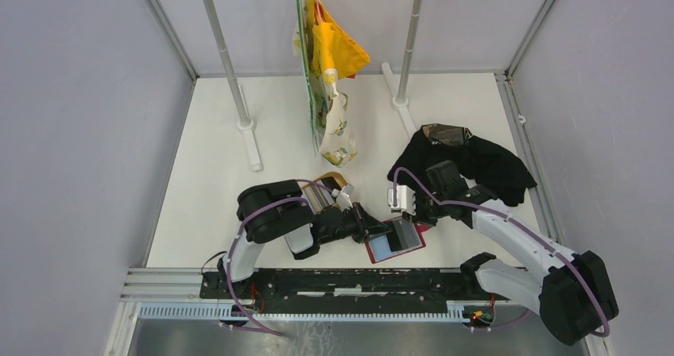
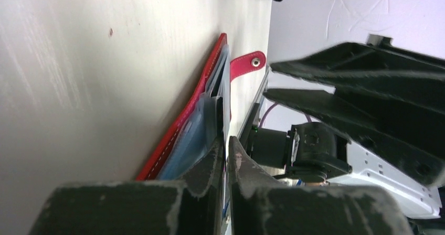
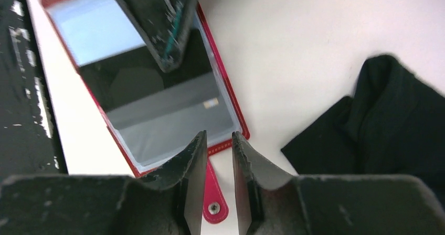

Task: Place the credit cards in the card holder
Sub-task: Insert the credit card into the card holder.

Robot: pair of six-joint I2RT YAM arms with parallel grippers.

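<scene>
The red card holder (image 1: 395, 242) lies open on the table near the front edge. In the right wrist view it (image 3: 231, 101) shows clear sleeves with a black card (image 3: 152, 83) and a pale blue-white card (image 3: 94, 28) on them. Its snap strap (image 3: 212, 193) points toward my right gripper. My left gripper (image 1: 380, 230) is shut over the open holder (image 2: 178, 125). My right gripper (image 3: 218, 140) is slightly open and empty, hovering just above the holder's strap edge; it also shows in the top view (image 1: 402, 211).
A black cloth (image 1: 477, 161) lies just behind the right arm. A tan wooden tray (image 1: 334, 183) is partly hidden behind the left arm. Yellow and patterned cloths (image 1: 334, 54) hang from a rack with two poles (image 1: 230, 70) at the back.
</scene>
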